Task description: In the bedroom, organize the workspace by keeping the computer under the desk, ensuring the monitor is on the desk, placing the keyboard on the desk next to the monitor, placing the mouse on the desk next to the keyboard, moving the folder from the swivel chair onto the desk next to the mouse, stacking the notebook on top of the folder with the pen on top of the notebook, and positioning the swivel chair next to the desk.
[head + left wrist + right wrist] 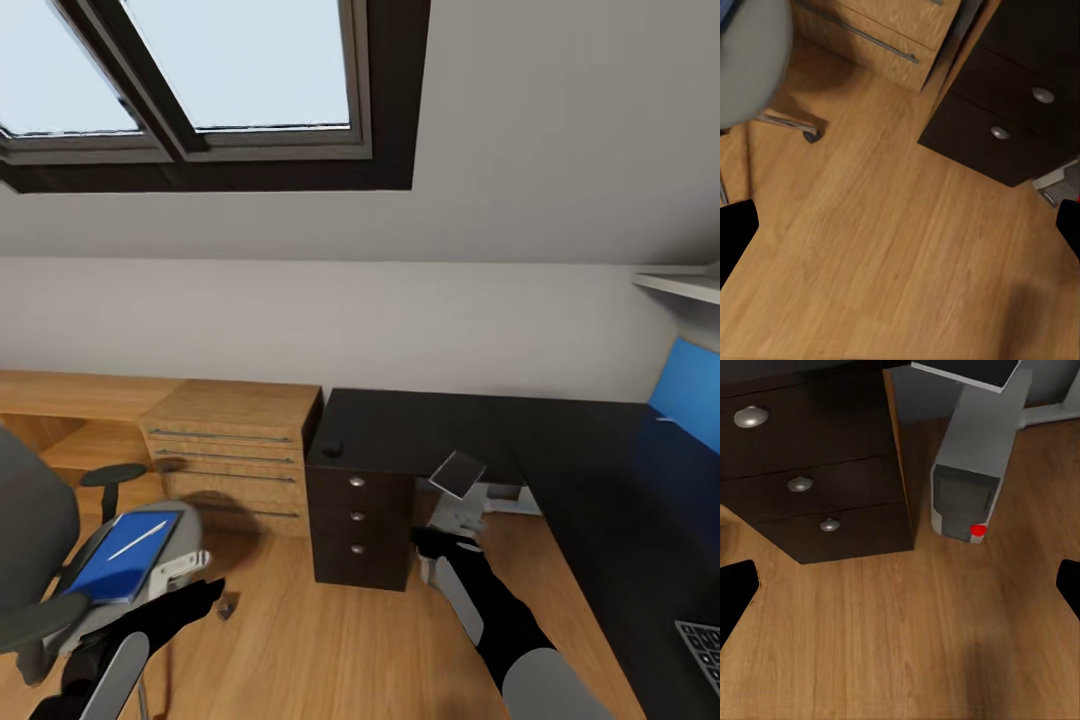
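A broad stretch of bare wooden floor [330, 640] lies open in front of the robot, bounded ahead by the dark drawer block of the desk [420, 430] and, beside it, by the light wooden drawer unit [232, 450]. The desk's black top runs along the wall and turns down the right side, where a corner of the keyboard [702, 645] lies on it near the edge. The mouse [332, 448] sits on the desk corner above the drawers. The computer [455, 510] stands on the floor in the knee space just beside the drawer block, its red light facing the right gripper [900, 585], whose fingers stand wide apart with nothing between them. The left gripper [900, 225] hangs over bare floor, likewise spread and empty. At the left the swivel chair [40, 540] stands close to the left arm, one caster [811, 136] on the floor near the wooden unit; it narrows the way on that side. The folder [125, 557] lies on the seat with the pen [137, 540] resting across it.
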### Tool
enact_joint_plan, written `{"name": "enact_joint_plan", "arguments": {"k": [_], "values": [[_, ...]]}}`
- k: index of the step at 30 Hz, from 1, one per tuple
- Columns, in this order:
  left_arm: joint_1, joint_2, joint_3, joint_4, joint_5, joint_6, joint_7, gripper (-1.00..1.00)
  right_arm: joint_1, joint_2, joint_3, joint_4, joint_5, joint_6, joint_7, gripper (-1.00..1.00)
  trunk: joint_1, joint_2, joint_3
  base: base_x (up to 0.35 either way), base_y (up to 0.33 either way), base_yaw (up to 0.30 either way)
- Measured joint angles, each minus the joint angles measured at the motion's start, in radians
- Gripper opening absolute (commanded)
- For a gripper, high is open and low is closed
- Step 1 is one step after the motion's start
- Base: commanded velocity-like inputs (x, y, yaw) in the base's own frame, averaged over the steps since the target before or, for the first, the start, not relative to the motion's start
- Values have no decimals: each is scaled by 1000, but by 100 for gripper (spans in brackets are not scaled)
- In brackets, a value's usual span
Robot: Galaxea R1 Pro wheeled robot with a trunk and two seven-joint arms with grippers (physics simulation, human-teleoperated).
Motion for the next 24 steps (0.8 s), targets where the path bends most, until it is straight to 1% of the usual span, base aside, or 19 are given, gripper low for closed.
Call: {"name": "enact_joint_plan", "arguments": {"k": [1, 4, 8, 11, 16, 19, 22, 23, 24], "values": [[0, -2, 0, 0, 0, 0, 0, 100, 0, 13, 1, 1, -3, -2, 1, 100, 0, 0, 0, 325, 0, 0], [0, -5, -3, 0, 0, 0, 0, 100, 1, 34, 2, 1, -1, -4, 0, 100, 0, 0, 0, 325, 0, 0], [0, -7, -18, 0, 0, -1, 0, 100, 2, 44, 2, -1, 2, -4, 0, 100, 0, 0, 0, 325, 0, 2], [0, -7, -20, 2, 0, -1, 0, 100, 2, 45, 3, -1, 2, -4, -1, 100, 0, 0, 0, 325, 0, 94], [0, -9, -32, 9, 0, -2, 0, 100, 1, 46, 4, -1, 4, -4, -2, 100, 0, 0, 0, 325, 0, 241], [0, -11, -48, 22, 1, -5, 0, 100, 1, 46, 4, 0, 5, -4, -2, 100, 0, 0, 0, 325, 0, 270], [0, -12, -76, 34, 0, -7, 2, 100, 1, 46, 4, 2, 5, -4, -2, 100, 0, 0, 0, 325, 0, 275], [0, -12, -80, 36, 0, -8, 2, 100, 1, 46, 5, 2, 5, -4, -2, 100, 0, 0, 0, 325, 0, 276], [0, -12, -87, 38, 0, -8, 2, 100, 1, 46, 13, 3, 5, -3, -2, 100, 0, 0, 0, 325, 0, 277]]}}
